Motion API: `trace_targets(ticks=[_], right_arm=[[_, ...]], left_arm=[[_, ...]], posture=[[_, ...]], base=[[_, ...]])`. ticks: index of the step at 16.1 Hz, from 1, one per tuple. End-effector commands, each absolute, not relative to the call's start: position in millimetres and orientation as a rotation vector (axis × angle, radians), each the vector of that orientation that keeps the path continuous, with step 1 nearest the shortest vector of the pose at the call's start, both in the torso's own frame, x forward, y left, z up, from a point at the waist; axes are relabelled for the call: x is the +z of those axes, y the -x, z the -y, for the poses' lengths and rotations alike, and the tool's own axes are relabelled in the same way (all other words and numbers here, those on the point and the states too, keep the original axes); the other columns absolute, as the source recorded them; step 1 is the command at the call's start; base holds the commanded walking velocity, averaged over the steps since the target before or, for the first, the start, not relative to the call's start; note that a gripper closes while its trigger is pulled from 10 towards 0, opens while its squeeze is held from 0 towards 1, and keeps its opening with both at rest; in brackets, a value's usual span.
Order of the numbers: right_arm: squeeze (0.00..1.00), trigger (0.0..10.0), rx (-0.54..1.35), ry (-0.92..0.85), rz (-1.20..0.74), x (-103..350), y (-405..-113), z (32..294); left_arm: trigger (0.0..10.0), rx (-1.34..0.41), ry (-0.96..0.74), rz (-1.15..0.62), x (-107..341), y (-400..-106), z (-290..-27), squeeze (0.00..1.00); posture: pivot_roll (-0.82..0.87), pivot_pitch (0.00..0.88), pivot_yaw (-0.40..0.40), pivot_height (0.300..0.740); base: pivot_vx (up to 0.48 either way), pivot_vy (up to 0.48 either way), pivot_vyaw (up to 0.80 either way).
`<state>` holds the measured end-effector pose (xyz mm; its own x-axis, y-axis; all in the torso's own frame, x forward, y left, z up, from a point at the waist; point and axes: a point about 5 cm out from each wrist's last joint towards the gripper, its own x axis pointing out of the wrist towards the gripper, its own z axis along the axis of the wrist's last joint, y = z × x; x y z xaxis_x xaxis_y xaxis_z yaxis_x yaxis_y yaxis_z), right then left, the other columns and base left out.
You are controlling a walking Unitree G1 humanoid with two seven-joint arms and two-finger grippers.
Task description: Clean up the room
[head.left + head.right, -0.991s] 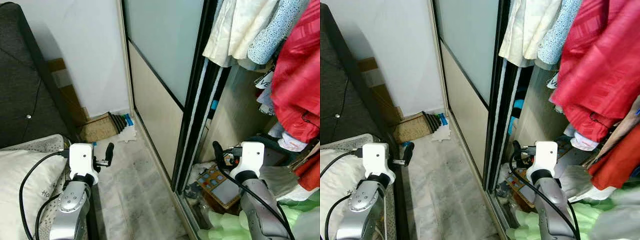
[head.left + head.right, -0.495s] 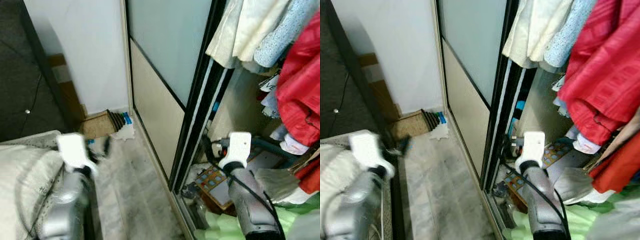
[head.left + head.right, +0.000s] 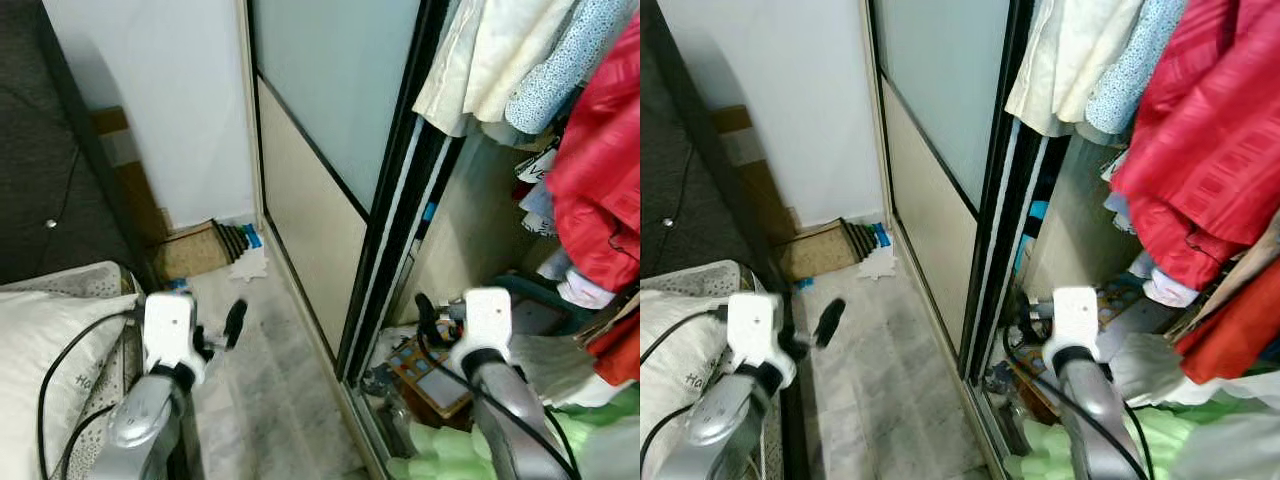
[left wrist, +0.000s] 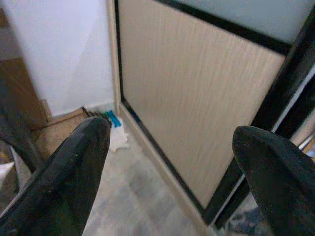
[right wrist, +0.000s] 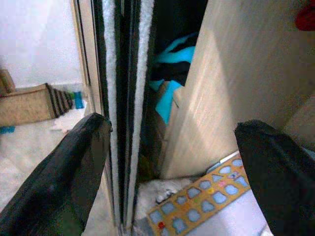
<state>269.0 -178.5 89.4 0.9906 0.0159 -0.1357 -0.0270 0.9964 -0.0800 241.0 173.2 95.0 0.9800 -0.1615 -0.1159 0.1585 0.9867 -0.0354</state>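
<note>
Both hands empty, fingers spread: left gripper (image 4: pixel 170 162) beside sliding wardrobe door (image 3: pixel 330 150), over marble floor (image 3: pixel 265 380); right gripper (image 5: pixel 172 162) just past that door, above shape-puzzle board (image 5: pixel 209 204); judged next: lower right straight onto board, avoid door track.

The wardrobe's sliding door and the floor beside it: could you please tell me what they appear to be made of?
Sliding door: the upper panel looks like frosted, matte grey-green glass. The lower panel looks like pale wood-grain laminate, judging by its fine vertical streaks. The frame is glossy black, possibly metal. Floor: grey-veined pale surface, probably marble-look tile or vinyl; the look leaves it open.
</note>
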Motion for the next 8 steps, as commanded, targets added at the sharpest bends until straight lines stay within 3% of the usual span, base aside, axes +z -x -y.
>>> trace_targets(ticks=[1,3,5,8], right_arm=[[0.0,10.0,0.045,0.078,-0.108,98,-268,168],[0.0,10.0,0.121,0.036,-0.086,104,-265,156],[0.0,10.0,0.209,0.146,-0.048,107,-261,145],[0.0,10.0,0.17,0.131,-0.058,106,-263,148]], left_arm=[[10.0,-0.186,0.009,-0.109,97,-239,-168,0.0],[10.0,-0.212,0.008,-0.124,95,-237,-164,0.0],[10.0,-0.224,0.039,-0.137,97,-238,-158,0.0],[10.0,-0.248,0.087,-0.163,103,-242,-155,0.0]], posture=[[0.0,0.083,-0.019,0.74],[0.0,0.093,-0.015,0.74],[0.0,0.097,-0.01,0.74],[0.0,0.097,-0.007,0.74]], base=[[0.0,0.0,0.0],[0.0,0.0,0.0],[0.0,0.0,0.8],[0.0,0.0,0.8]])
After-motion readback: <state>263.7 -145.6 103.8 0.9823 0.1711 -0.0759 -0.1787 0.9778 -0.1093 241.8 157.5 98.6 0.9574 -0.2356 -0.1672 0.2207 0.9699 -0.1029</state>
